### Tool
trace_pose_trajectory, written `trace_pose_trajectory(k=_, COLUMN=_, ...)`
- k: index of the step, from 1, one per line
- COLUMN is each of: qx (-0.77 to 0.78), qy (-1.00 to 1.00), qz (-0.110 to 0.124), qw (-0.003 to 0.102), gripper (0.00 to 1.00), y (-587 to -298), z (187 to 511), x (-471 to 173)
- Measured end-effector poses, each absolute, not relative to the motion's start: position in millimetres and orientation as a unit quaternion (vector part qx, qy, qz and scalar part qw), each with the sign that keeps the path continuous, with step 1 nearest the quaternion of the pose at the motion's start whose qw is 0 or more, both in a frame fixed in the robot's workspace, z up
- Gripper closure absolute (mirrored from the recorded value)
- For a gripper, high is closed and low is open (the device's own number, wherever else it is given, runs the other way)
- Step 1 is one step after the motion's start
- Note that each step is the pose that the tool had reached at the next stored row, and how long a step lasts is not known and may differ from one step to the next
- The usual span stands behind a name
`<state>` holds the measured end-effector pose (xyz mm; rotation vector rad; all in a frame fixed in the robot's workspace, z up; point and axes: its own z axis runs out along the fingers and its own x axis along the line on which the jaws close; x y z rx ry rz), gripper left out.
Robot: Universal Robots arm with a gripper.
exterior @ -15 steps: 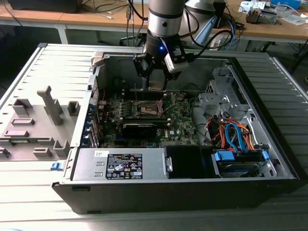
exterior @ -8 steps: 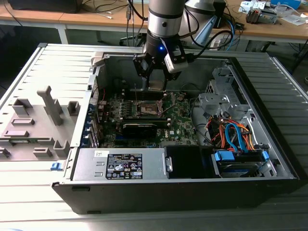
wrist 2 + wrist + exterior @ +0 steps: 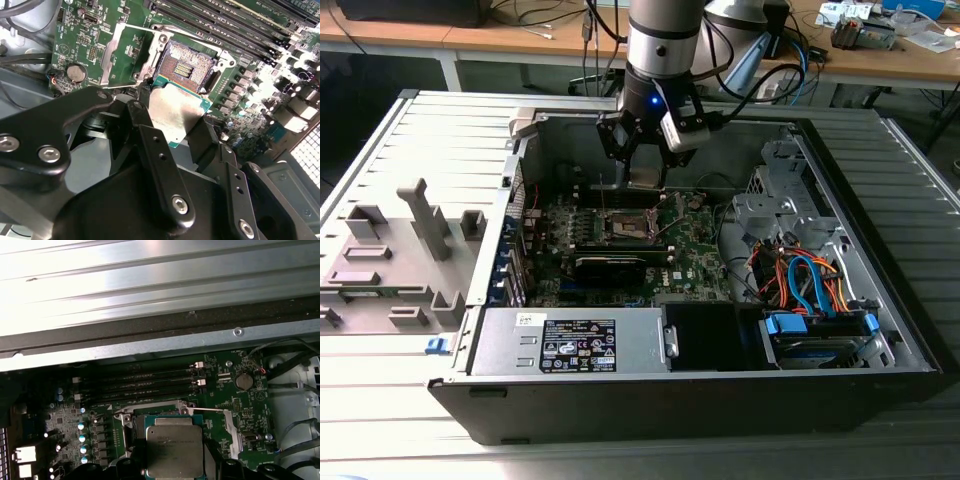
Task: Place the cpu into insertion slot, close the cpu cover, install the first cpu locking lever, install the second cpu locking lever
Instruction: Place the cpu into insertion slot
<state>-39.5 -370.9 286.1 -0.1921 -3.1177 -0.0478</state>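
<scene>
Item: cpu (image 3: 175,112), flat square chip, silver-grey top, green edge. Loc.: pinched betw. the fingers (image 3: 140,115) of the gripper (image 3: 645,178), which is about half open, gripping two opposite edges of the chip; nothing else held. Pos.: hangs just above the insertion slot (image 3: 187,67), not seated. Gold pin field is bare & visible past the chip's far edge in second wrist view; in first wrist view the chip overlaps most of the socket. Cpu cover (image 3: 111,52): swung open, lying off to one side of the slot, apart from the chip. Surrounds: green motherboard (image 3: 75,35) and black memory slots (image 3: 140,382) near socket, all inside open pc case (image 3: 620,400). Risks (est.): cannot tell if chip is level w/ socket, so an uneven or off-centre descent could bend pins. Grip is on thin edges only, so a corner catching the frame could twist or slip the chip. Wrong orientation vs. socket keys wd. block seating. Drift toward the cover could knock it.
</scene>
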Motion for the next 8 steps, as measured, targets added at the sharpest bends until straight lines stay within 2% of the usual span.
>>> trace_pose_trajectory(k=8, qx=-0.066, qy=-0.998, qz=-0.015, qw=0.009, gripper=0.45, y=-370.9, z=285.8, x=-39.5)
